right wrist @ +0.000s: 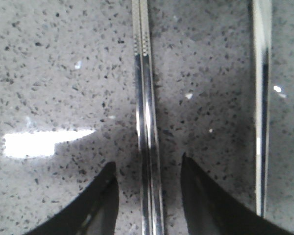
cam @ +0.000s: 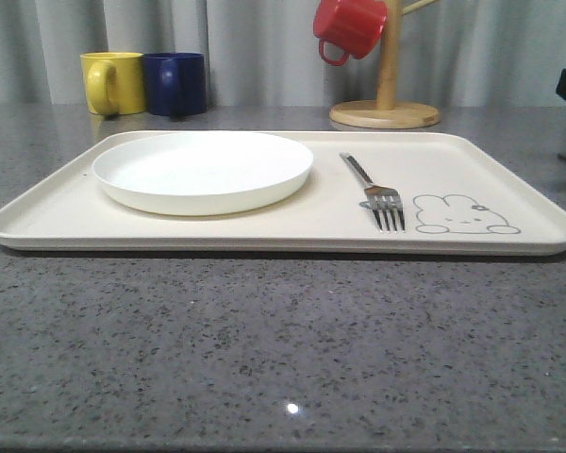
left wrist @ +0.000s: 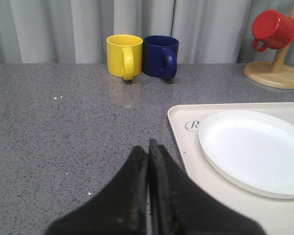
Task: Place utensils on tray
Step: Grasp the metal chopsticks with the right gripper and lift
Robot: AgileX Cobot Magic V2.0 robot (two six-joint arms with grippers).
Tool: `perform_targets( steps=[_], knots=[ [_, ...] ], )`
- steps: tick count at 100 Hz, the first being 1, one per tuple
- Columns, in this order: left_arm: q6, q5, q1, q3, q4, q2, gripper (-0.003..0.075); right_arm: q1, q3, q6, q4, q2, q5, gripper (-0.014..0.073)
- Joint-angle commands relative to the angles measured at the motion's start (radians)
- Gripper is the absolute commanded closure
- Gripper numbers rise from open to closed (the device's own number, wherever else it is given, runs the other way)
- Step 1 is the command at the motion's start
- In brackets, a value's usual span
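The cream tray (cam: 66, 203) lies across the grey counter, with a round white plate (cam: 203, 170) on its left half and a silver fork (cam: 375, 193) on its right, next to the rabbit drawing. The tray (left wrist: 179, 125) and plate (left wrist: 255, 149) also appear in the left wrist view. There my left gripper (left wrist: 148, 147) is shut and empty, over the counter beside the tray's corner. My right gripper (right wrist: 148, 169) is open, close above the counter, its fingers on either side of a silver chopstick pair (right wrist: 146, 98) lying flat. A long silver handle (right wrist: 260, 98), probably the spoon's, lies parallel beside it.
A yellow mug (cam: 113, 83) and a dark blue mug (cam: 175, 83) stand behind the tray at the left. A wooden mug tree (cam: 387, 94) with a red mug (cam: 347, 28) hanging on it stands behind the tray's right half. Bare counter stretches in front of the tray.
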Motion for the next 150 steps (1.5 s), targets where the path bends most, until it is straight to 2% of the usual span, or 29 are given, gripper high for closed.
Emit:
perform_targets(
  steps=[1, 27, 46, 56, 79, 100, 122, 150],
  knots=[
    [-0.009, -0.073, 0.003, -0.030, -0.012, 0.003, 0.0738, -0.009, -0.028, -0.016, -0.008, -0.029, -0.032, 0.0270],
    [-0.009, -0.073, 0.003, -0.030, -0.012, 0.003, 0.0738, -0.009, -0.028, -0.016, 0.000, 0.001, -0.029, 0.0297],
    [-0.009, -0.073, 0.003, -0.030, -0.012, 0.003, 0.0738, -0.009, -0.028, -0.015, 0.003, -0.004, -0.033, 0.0529],
    [-0.009, -0.073, 0.003, -0.030, -0.012, 0.003, 0.0738, -0.009, -0.029, -0.015, 0.016, -0.004, -0.034, 0.0581],
    [-0.009, -0.073, 0.003, -0.030, -0.012, 0.003, 0.0738, -0.009, -0.032, 0.007, 0.049, -0.033, -0.011, 0.0579],
    [-0.009, -0.073, 0.003, -0.030, -0.012, 0.003, 0.0738, 0.014, -0.032, 0.059, 0.063, -0.159, -0.003, 0.0579],
    [-0.009, -0.073, 0.003, -0.030, -0.012, 0.003, 0.0738, 0.133, -0.032, 0.166, 0.063, -0.261, -0.007, 0.0579],
    [-0.009, -0.073, 0.003, -0.030, -0.012, 0.003, 0.0738, 0.314, -0.032, 0.305, 0.063, -0.226, -0.118, 0.0579]
  ],
)
